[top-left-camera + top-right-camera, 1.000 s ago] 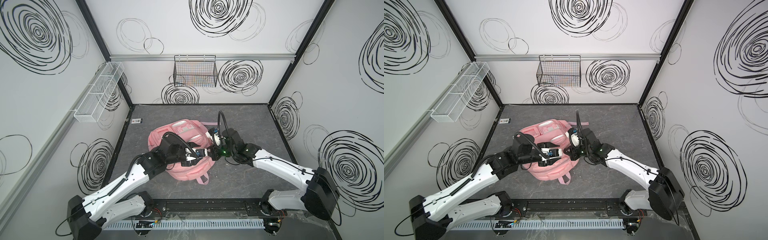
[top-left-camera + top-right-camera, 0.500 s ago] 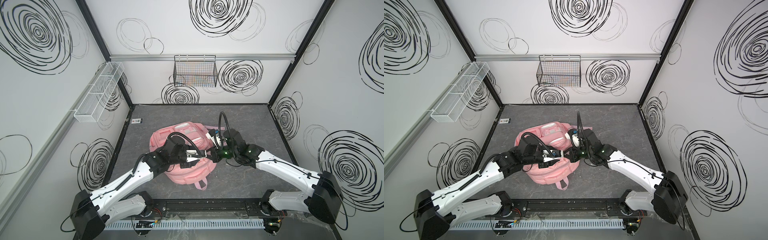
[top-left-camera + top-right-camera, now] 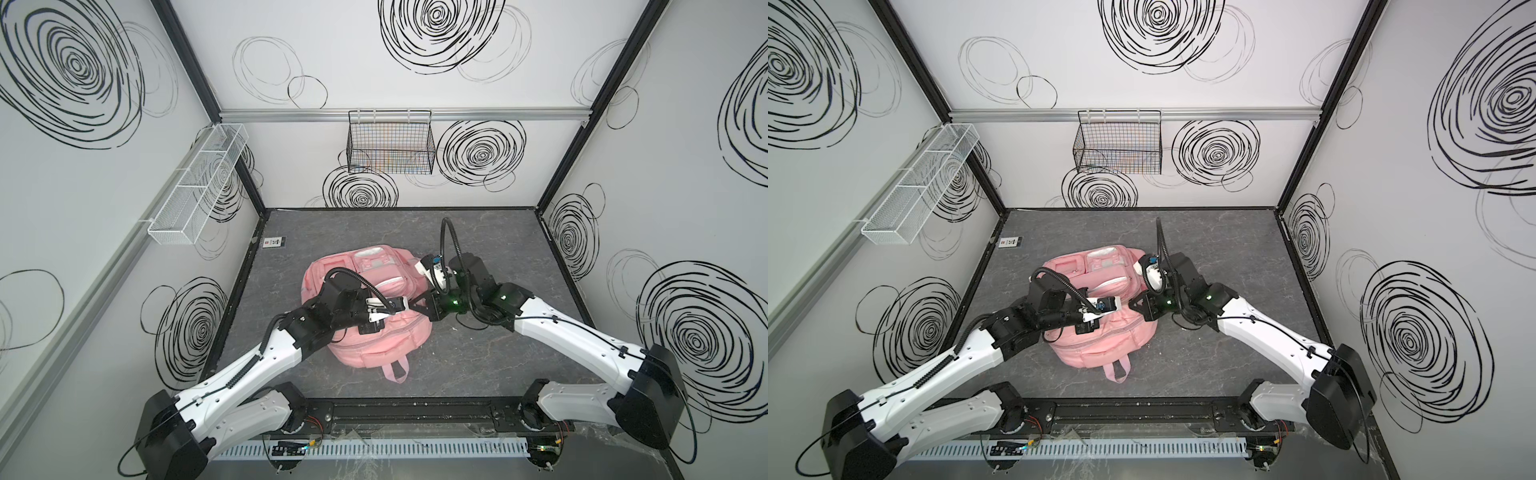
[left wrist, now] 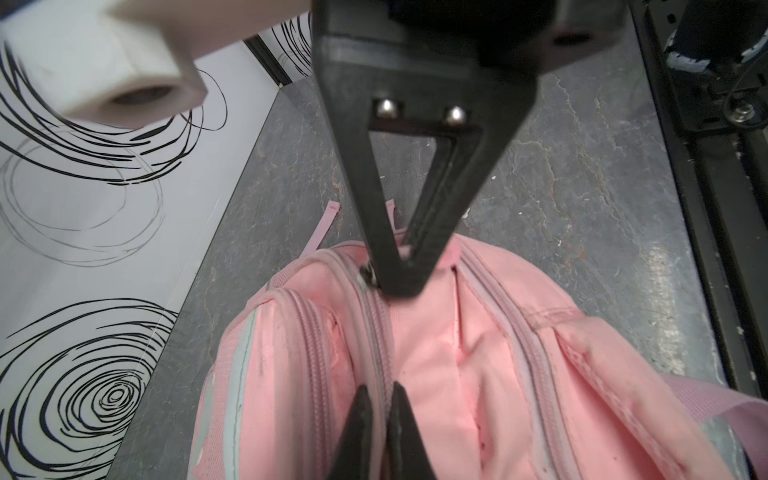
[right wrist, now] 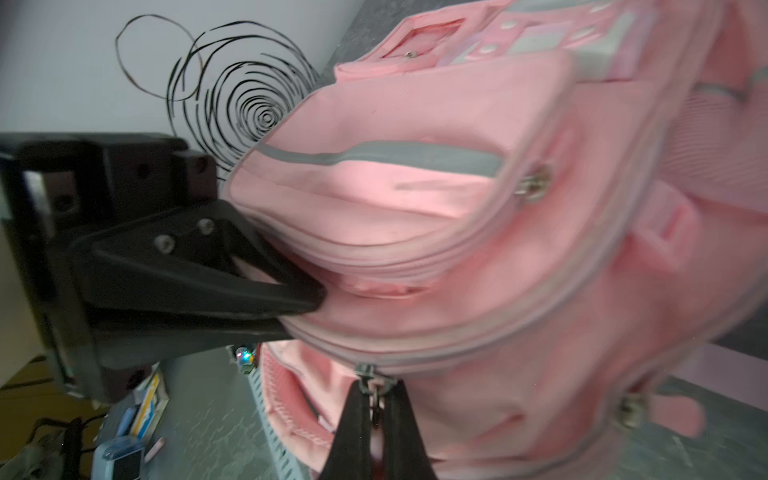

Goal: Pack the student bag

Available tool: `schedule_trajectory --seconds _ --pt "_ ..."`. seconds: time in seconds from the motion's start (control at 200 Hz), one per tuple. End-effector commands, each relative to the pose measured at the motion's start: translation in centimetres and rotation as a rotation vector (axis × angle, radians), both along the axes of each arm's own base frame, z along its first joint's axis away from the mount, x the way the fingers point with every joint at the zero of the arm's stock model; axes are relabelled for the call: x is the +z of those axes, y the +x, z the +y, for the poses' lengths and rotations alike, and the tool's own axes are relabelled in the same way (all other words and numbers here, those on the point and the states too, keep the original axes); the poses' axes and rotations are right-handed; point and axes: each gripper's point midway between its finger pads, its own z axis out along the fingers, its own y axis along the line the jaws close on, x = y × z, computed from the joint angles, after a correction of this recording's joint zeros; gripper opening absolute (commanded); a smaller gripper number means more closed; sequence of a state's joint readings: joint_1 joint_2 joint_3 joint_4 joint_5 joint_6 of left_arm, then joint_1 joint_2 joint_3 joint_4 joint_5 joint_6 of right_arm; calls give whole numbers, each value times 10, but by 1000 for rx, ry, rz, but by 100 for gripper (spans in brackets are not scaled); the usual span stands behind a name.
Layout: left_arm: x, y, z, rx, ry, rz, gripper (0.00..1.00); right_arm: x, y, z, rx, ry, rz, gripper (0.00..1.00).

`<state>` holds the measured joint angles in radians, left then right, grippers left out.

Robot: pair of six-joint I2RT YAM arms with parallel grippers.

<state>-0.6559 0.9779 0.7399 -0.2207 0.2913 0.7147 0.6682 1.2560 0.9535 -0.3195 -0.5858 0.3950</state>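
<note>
The student bag [image 3: 374, 345] [image 3: 1104, 345], a large pink backpack, lies front-up in the middle of the grey table. My left gripper [image 4: 380, 388] is shut, pinching the bag's fabric [image 4: 498, 374] along a zip seam. In both top views it sits over the bag's middle, toward its right side. My right gripper [image 5: 376, 390] faces it from the right [image 3: 422, 309] [image 3: 1136, 305]. It is shut on a metal zipper pull [image 5: 370, 376] [image 4: 368, 275] of the bag [image 5: 540, 291]. The two grippers' tips are close together.
A black wire basket [image 3: 390, 141] hangs on the back wall. A white mesh tray [image 3: 195, 187] is fixed to the left wall. A small label [image 3: 274, 242] lies at the table's back left. The black rail [image 3: 415, 411] runs along the front edge.
My left gripper moved down a little and closed on the zip seam. The bag shifted a little. The right gripper stayed shut.
</note>
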Motion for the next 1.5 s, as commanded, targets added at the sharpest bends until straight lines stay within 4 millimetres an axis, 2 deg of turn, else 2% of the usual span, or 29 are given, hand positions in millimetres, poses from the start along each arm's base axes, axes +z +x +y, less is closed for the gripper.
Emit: schedule_trajectory --seconds 0.0,0.085,0.18,0.305,0.42,0.495,0.555,0.645,0.725,0.74,0.79,0.81,0.84,0.895,0.915,0.93,1.001,1.051,1.121,1.161,1.196,1.266,1.306,1.391,1.461,1.496 --pt "18 6 23 42 -8 -104 0 -20 42 -75 -251 -175 -15 0" --pt "31 3 31 41 -30 -153 0 -39 53 -115 -351 -205 47 0" --pt "42 -12 33 -25 -54 -212 0 -50 64 -139 -406 -200 51 0" --pt "54 -27 36 -90 -96 -274 0 -63 83 -157 -465 -222 48 0" --pt "70 -24 43 -60 -137 -338 0 -90 93 -173 -507 -259 139 0" --pt "74 -21 45 -43 -150 -359 0 -110 97 -179 -510 -290 204 0" --pt "72 -19 43 -51 -158 -352 0 -118 102 -180 -519 -290 210 0" --pt "69 -14 36 -52 -198 -307 0 -113 112 -172 -507 -251 202 0" --pt "71 -12 22 -70 -261 -266 0 -90 125 -165 -511 -189 147 0" --pt "70 -13 20 -82 -266 -256 0 -85 127 -165 -514 -179 134 6" --pt "65 -19 9 -114 -270 -217 2 -66 133 -160 -506 -135 100 39" --pt "61 -20 6 -124 -264 -196 10 -59 135 -158 -504 -119 89 48" --pt "55 -24 4 -144 -246 -173 22 -51 137 -155 -498 -98 75 55" --pt "49 -24 3 -152 -230 -136 65 -39 138 -151 -492 -82 52 62" --pt "47 -23 3 -145 -233 -124 76 -38 138 -152 -497 -87 49 63" --pt "47 -23 4 -141 -234 -118 78 -38 137 -152 -499 -91 49 63" --pt "51 -20 5 -125 -246 -120 79 -41 134 -153 -501 -118 41 63" --pt "61 -14 6 -78 -294 -108 76 -43 127 -145 -460 -119 31 62" --pt "74 -3 8 -1 -353 -86 76 -43 110 -116 -326 -64 13 59" --pt "75 7 11 72 -379 -52 78 -43 95 -94 -235 -40 -8 57" --pt "74 18 15 160 -407 -1 75 -47 82 -78 -176 -44 -27 57" --pt "57 49 35 449 -483 158 71 -56 56 -52 -90 -10 -39 59" --pt "41 60 47 604 -514 270 67 -56 43 -40 -56 43 -31 59" --pt "6 54 49 695 -467 437 62 -48 15 -15 51 156 -76 56" --pt "-10 49 57 777 -466 492 69 -49 0 -3 122 120 -193 56" --pt "-15 46 62 805 -460 507 75 -55 -3 -2 143 57 -256 61"
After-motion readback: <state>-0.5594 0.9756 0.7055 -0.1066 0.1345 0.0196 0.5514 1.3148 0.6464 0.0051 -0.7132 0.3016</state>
